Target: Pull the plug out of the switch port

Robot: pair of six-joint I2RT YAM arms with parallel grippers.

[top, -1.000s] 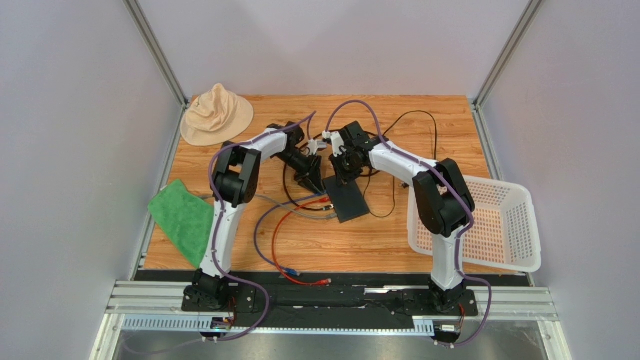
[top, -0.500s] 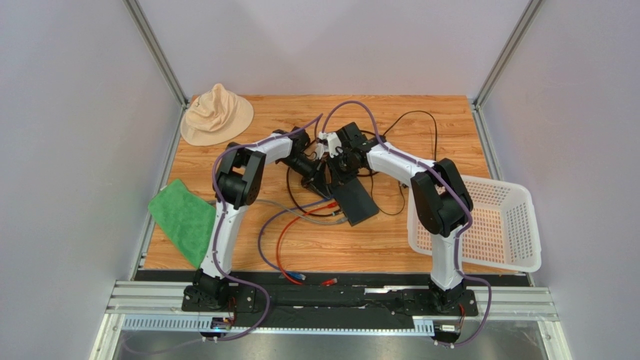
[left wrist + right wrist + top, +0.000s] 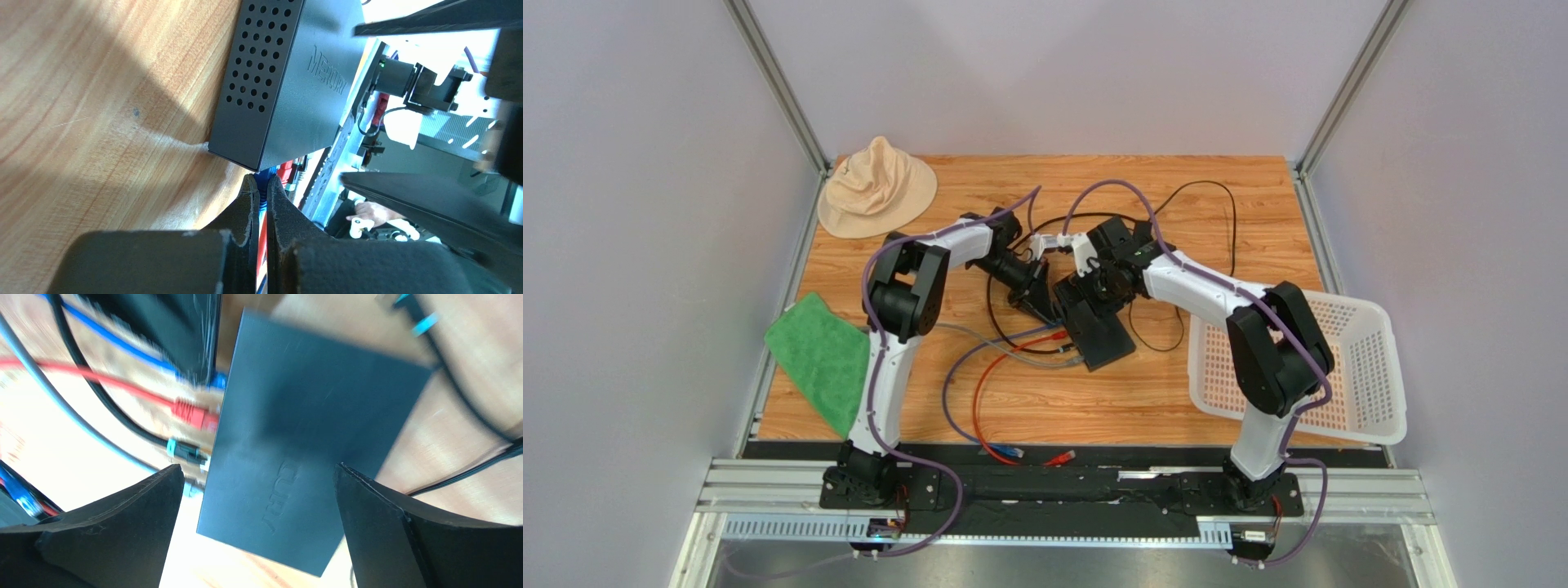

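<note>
The switch [image 3: 1100,331] is a flat black box lying mid-table, with its socket edge facing left. Several plugs sit along that edge: a blue plug [image 3: 216,380], a red plug [image 3: 193,413] and a teal-tipped black one [image 3: 183,453]. My left gripper [image 3: 263,184] is shut on the blue plug [image 3: 265,179] right at the switch's corner [image 3: 288,79]. In the top view the left gripper [image 3: 1047,303] is at the switch's far left end. My right gripper [image 3: 258,468] hangs open just above the switch [image 3: 307,447], its fingers [image 3: 116,520] spread wider than the box and touching nothing.
A beige hat [image 3: 876,186] lies at the back left and a green cloth [image 3: 821,358] at the left edge. A white basket [image 3: 1320,368] stands at the right. Red cable [image 3: 979,404], grey cable and black cable [image 3: 1198,196] loop around the switch.
My right gripper has opened wide. The left gripper has closed on the blue plug. The switch has turned slightly.
</note>
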